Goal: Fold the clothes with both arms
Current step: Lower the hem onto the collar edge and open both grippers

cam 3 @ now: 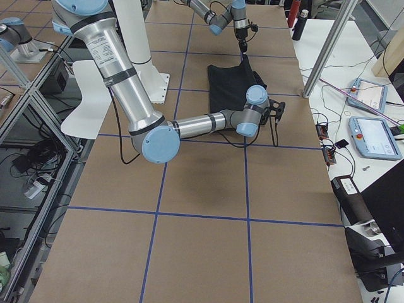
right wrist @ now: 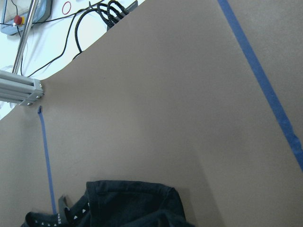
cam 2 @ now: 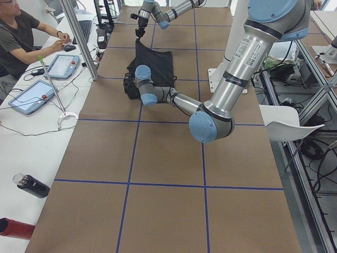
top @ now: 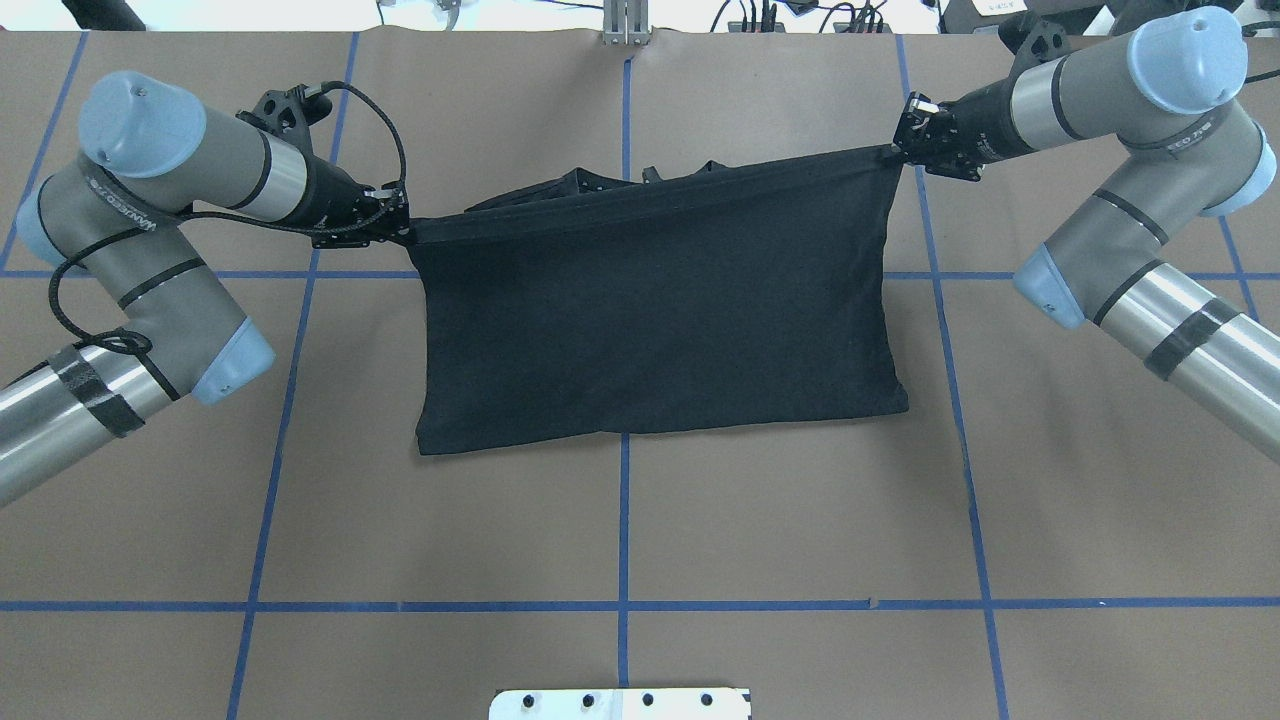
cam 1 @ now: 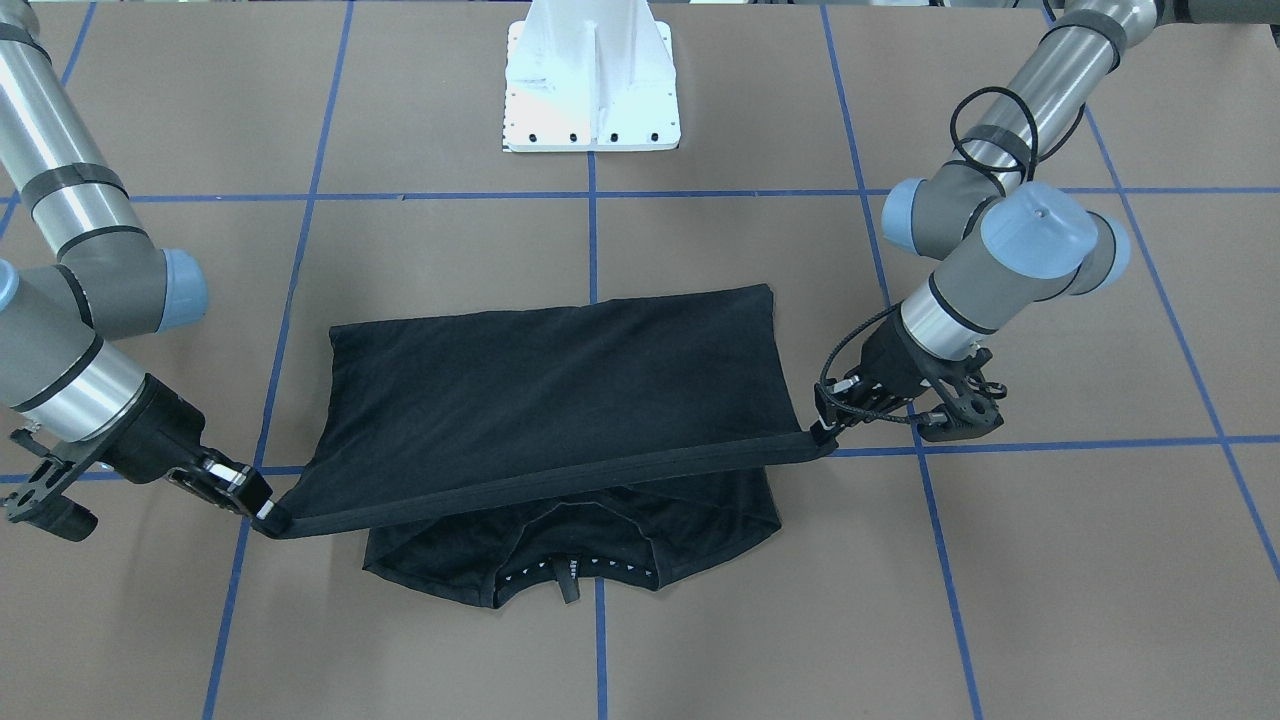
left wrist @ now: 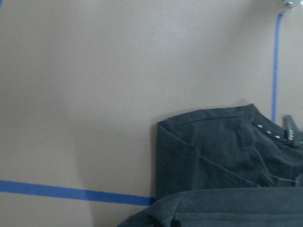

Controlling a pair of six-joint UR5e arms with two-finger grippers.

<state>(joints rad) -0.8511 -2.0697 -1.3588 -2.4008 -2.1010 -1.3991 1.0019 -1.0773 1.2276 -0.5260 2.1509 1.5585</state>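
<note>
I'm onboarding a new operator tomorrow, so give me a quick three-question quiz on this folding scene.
1. True or false: the shirt lies entirely flat on the table.
2. What holds its taut edge? A: left end effector only; B: right end effector only; C: both.
3. Fill in: the table's grid tape is ____.
Key: 1 false, one edge is lifted; 2 C; 3 blue.

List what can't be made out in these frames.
T-shirt lower layer: overhead view, lifted panel covers most of it.
Left gripper, right gripper: both wrist views cut the jaws off.
Neck label text: front-facing view, too small.
T-shirt's near edge: exterior left view, left arm blocks it.
</note>
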